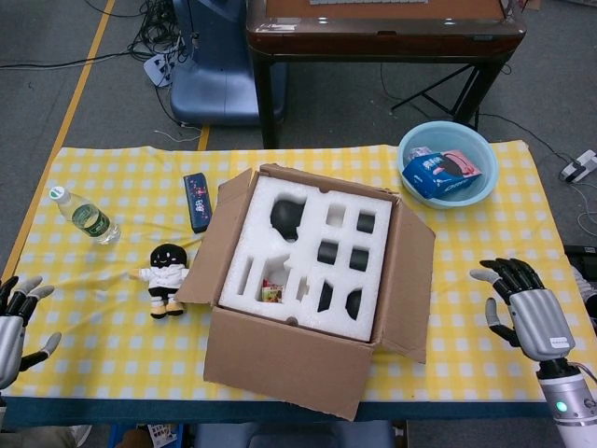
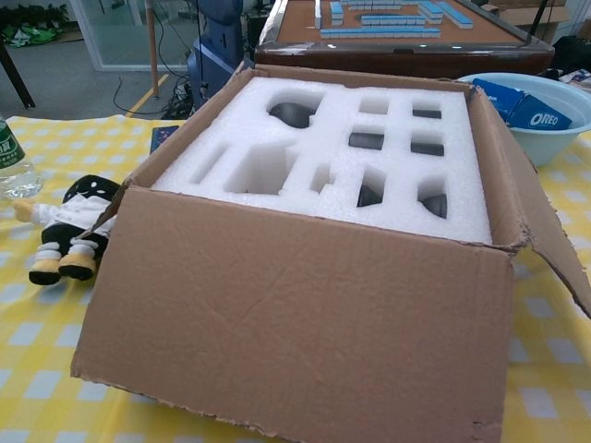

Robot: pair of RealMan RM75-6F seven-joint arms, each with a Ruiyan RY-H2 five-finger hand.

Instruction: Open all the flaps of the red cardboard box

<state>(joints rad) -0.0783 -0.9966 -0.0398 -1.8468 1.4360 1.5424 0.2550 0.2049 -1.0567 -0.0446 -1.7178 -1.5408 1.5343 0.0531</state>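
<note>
Worktop (image 1: 466, 373), covered in yellow check cloth, carrying all items. Cardboard box (image 1: 289, 359) at centre, brown rather than red as far as the views show; its near flap hangs down over the front wall, the right flap (image 1: 410, 280) and left flap (image 1: 201, 271) lean outward, and the far flap stands low behind the white foam insert (image 1: 308, 252), which is fully exposed with dark parts seated in its cut-outs. Judged from this, every flap is open and the task looks essentially complete; nothing obvious remains. Blue basin (image 1: 415, 140) with a biscuit packet at the far right corner. Right robot hand (image 1: 524, 303) near the worktop's right edge, well apart from the box, fingers spread, holding nothing. Left robot hand (image 1: 14, 322) at the left edge, likewise spread and empty. Plush doll (image 1: 166, 273) just left of the box; water bottle (image 1: 86, 217) further left.
</note>
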